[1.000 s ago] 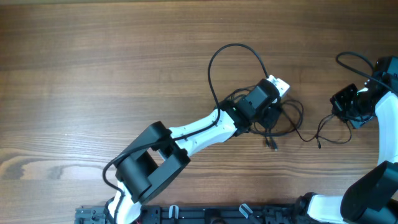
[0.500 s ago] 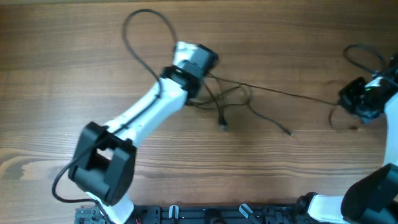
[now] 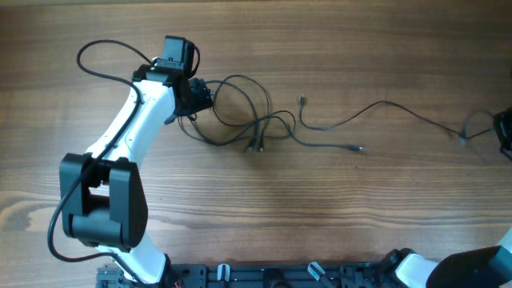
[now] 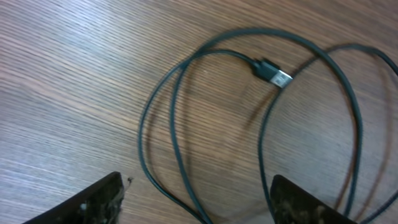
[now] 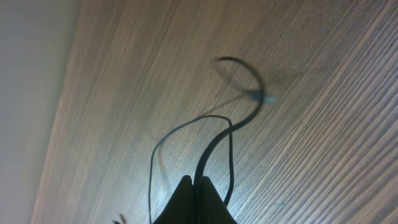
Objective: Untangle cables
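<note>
Several thin black cables lie in a loose tangle on the wooden table, just right of my left gripper. In the left wrist view that gripper stands open low over the wood, with cable loops and a USB plug lying between and ahead of its fingers, nothing pinched. One long cable runs right from beside the tangle to my right gripper at the frame's edge. The right gripper is shut on a cable, whose free end curls above the table.
Loose plug ends lie at the tangle's right side and further out. The left arm's thicker wiring loops out to the far left. A dark rail runs along the table's near edge.
My left gripper swung left across the table, dragging the tangle along, then opened and let it go. The right gripper drew off to the right edge, and one cable now trails slack from it to beside the tangle.
</note>
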{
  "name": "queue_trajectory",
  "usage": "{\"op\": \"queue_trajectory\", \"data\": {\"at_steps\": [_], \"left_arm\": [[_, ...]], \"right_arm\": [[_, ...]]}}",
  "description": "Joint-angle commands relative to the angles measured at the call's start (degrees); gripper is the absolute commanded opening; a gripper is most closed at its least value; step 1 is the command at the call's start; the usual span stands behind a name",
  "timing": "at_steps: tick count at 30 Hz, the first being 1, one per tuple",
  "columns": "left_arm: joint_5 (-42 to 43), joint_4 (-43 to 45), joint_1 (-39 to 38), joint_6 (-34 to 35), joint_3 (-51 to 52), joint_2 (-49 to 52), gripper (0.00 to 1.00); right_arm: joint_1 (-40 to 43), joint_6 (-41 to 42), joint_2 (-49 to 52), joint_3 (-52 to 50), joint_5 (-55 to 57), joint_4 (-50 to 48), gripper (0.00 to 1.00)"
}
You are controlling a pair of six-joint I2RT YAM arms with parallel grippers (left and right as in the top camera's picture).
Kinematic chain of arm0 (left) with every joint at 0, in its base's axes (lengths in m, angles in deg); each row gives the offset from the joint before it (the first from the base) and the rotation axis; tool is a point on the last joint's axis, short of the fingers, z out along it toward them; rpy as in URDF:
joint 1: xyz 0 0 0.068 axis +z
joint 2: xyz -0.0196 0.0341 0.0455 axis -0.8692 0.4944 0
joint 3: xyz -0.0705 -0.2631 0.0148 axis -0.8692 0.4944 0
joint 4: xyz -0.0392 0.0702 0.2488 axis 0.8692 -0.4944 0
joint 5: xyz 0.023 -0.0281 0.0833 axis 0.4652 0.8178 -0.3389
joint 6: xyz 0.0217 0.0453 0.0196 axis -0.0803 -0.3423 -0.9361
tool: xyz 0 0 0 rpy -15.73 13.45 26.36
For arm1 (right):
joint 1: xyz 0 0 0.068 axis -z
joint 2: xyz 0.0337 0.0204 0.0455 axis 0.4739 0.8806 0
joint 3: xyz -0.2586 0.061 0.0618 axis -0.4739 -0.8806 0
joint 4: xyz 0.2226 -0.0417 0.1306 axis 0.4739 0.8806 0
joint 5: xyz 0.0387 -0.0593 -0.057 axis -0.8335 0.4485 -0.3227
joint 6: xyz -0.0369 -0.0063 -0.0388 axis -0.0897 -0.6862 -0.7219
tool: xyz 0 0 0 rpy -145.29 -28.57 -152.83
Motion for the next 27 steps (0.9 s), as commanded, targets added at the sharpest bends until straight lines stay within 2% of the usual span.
{"op": "queue_trajectory", "data": {"at_steps": [1,3,4,6,8,10,13,18,20,21,22,25,26,27], "left_arm": [[0.90,0.17,-1.25,0.13,0.42,-0.20,0.86],[0.90,0.24,-2.01,0.15,0.42,-0.20,0.92],[0.90,0.59,-2.43,0.15,0.42,-0.20,0.94],[0.90,1.14,-3.23,0.13,0.42,-0.20,1.00],[0.87,1.22,-3.50,0.13,0.42,-0.20,1.00],[0.87,1.29,-3.48,0.13,0.42,-0.20,1.00],[0.87,1.51,-3.48,0.13,0.42,-0.20,1.00],[0.87,1.51,-3.48,0.13,0.42,-0.20,1.00],[0.87,1.51,-3.48,0.13,0.42,-0.20,1.00],[0.87,1.51,-3.48,0.13,0.42,-0.20,1.00],[0.87,1.51,-3.48,0.13,0.42,-0.20,1.00],[0.87,1.49,-3.48,0.13,0.42,-0.20,1.00],[0.87,1.46,-3.48,0.13,0.42,-0.20,1.00],[0.87,1.46,-3.48,0.13,0.42,-0.20,1.00]], "right_arm": [[-1.90,-9.03,-0.35,1.33,-4.90,-0.79,0.04],[-6.19,-20.55,-0.28,1.33,-14.05,-1.57,0.04],[-10.19,-21.42,-0.28,1.33,-14.40,-2.89,0.05],[-22.29,-20.39,0.68,1.31,-6.43,-7.48,0.05],[-30.99,-15.15,3.30,1.07,3.13,-10.10,0.05],[-39.04,-14.78,7.39,0.74,7.78,-11.19,0.05],[-46.66,-14.97,14.69,0.74,14.78,-12.02,0.06],[-51.87,-12.17,24.13,0.74,14.64,-15.23,0.08],[-53.44,-11.02,25.77,0.74,14.12,-17.86,0.20],[-54.62,-11.06,26.21,0.74,13.75,-19.39,0.32],[-55.74,-11.06,26.56,0.74,13.81,-20.61,0.55],[-58.34,-11.04,28.74,0.72,17.05,-23.80,0.93],[-58.99,-11.04,29.94,0.74,18.62,-24.79,0.99],[-59.56,-11.02,31.43,0.72,18.99,-25.62,1.00]]}}
